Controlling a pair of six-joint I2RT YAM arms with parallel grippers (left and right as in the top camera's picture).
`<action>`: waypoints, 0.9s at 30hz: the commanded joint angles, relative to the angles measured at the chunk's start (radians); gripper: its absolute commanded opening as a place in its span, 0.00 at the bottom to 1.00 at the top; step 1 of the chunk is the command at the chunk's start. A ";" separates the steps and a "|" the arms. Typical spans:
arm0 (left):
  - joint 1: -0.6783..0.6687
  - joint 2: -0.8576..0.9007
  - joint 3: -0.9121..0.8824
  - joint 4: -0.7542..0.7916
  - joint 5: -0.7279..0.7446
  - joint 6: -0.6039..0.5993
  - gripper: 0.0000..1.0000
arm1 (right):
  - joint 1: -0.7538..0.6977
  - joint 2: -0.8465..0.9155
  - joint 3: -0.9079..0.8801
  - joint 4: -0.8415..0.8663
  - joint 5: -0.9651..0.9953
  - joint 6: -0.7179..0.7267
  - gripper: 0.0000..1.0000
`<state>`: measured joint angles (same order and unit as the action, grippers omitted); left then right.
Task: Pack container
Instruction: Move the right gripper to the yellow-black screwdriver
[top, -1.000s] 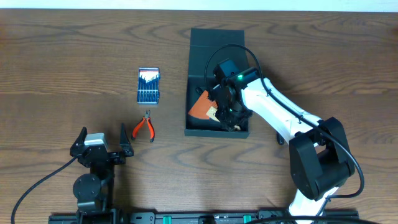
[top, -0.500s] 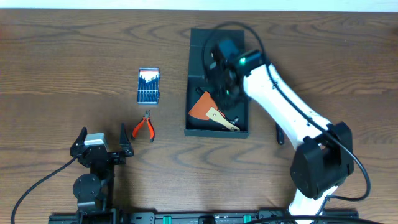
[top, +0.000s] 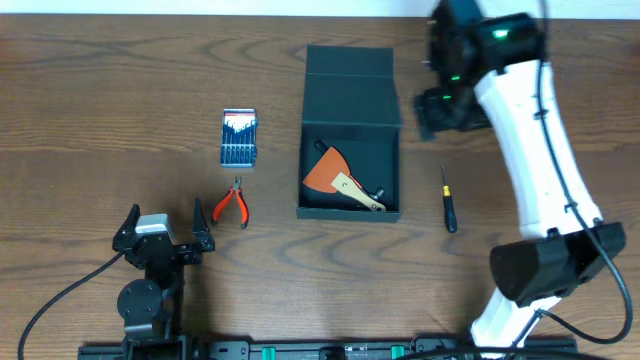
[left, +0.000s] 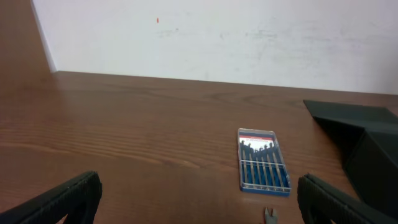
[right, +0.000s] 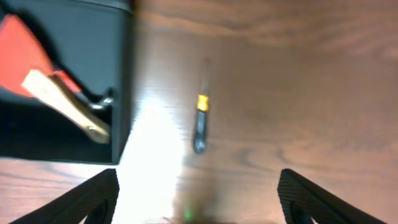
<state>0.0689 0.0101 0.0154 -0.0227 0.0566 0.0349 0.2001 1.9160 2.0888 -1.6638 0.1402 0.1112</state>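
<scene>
Left fingers (left: 68, 199) sit nearest me, spread wide with nothing between them, parked on the near-left of the worktop (top: 100, 100). Just past them are the orange-handled pliers (top: 232, 205), not packed. Over on the right lies a thin black screwdriver (top: 448, 200) with a yellow band, just beside the box but outside it. The container (top: 348, 213) is mid-worktop, open side up, with an orange-bladed scraper (top: 335, 178) with a wooden handle lying inside. The far-right corner looks bare. My read on handling: it looks like rigid board, matte, so not slippery. It's probably light for its bulk, so a sideways nudge would likely skate it across the wood. It looks too wide to span with one set of fingers, so I'd pinch a side wall over the rim where nothing lies against it inside. For closing I'd go for the free edge of the lid flap (top: 349, 75). That flap lies folded back on the far side, hinge towards the box. The thin walls may flex, so I'd grip close to a corner. The blue screwdriver-set case (top: 238, 137) sits left of the box, well apart. Right fingers (right: 93, 196) are furthest out, up over the far-right beyond the box, apart and empty, looking down on the loose screwdriver.
</scene>
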 joint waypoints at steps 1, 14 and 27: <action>-0.005 -0.006 -0.011 -0.040 0.011 0.017 0.99 | -0.079 -0.005 0.017 -0.018 0.009 0.022 0.85; -0.005 -0.006 -0.011 -0.040 0.011 0.017 0.99 | -0.141 -0.005 -0.042 -0.035 -0.061 -0.053 0.89; -0.005 -0.006 -0.011 -0.040 0.011 0.017 0.99 | -0.133 -0.120 -0.369 0.137 -0.025 -0.036 0.81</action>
<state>0.0689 0.0101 0.0154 -0.0231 0.0566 0.0349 0.0631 1.8919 1.7889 -1.5620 0.1059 0.0685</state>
